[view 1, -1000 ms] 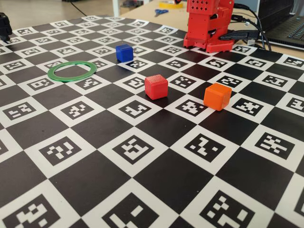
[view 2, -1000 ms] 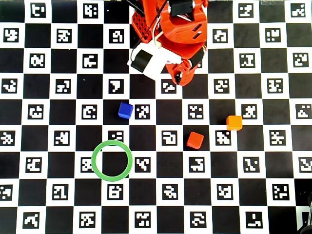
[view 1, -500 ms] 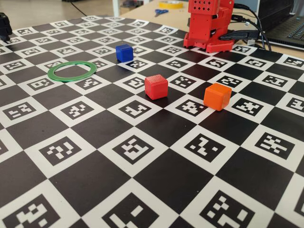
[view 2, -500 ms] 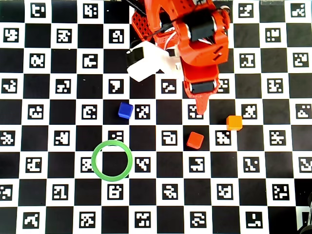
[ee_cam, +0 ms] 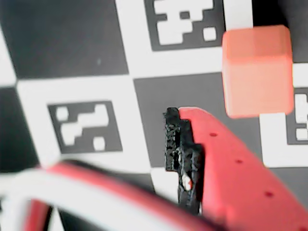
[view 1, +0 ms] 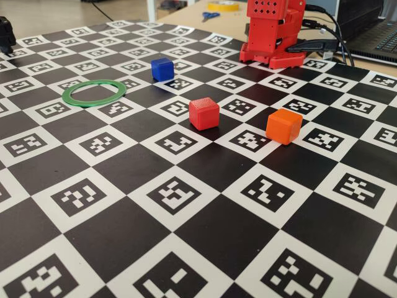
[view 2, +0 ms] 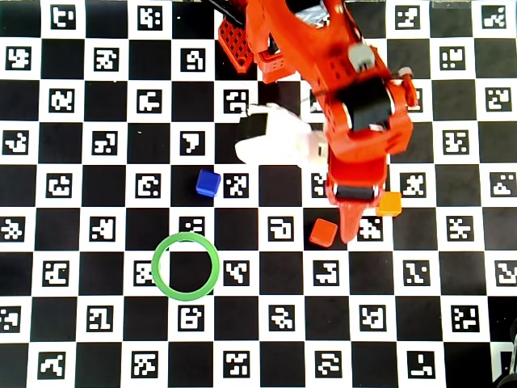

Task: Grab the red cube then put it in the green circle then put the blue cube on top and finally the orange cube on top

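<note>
The red cube [view 1: 204, 113] lies mid-table; in the overhead view [view 2: 323, 233] it sits just left of my gripper's tip [view 2: 347, 230]. The orange cube [view 1: 284, 126] lies to its right [view 2: 389, 204] and shows up right of my padded finger [ee_cam: 180, 154] in the wrist view [ee_cam: 257, 70]. The blue cube [view 1: 162, 69] [view 2: 208, 183] stands further back. The green circle [view 1: 93, 93] [view 2: 186, 265] lies empty at the left. My gripper [ee_cam: 115, 144] hangs above the table, open and empty, with bare board beside the pad. The red cube does not show in the wrist view.
The red arm's base [view 1: 273, 31] stands at the back right, with cables and a laptop [view 1: 372, 31] behind it. The checkered tag board [view 1: 186, 248] covers the table. A white part [view 2: 275, 141] sticks out left of the arm.
</note>
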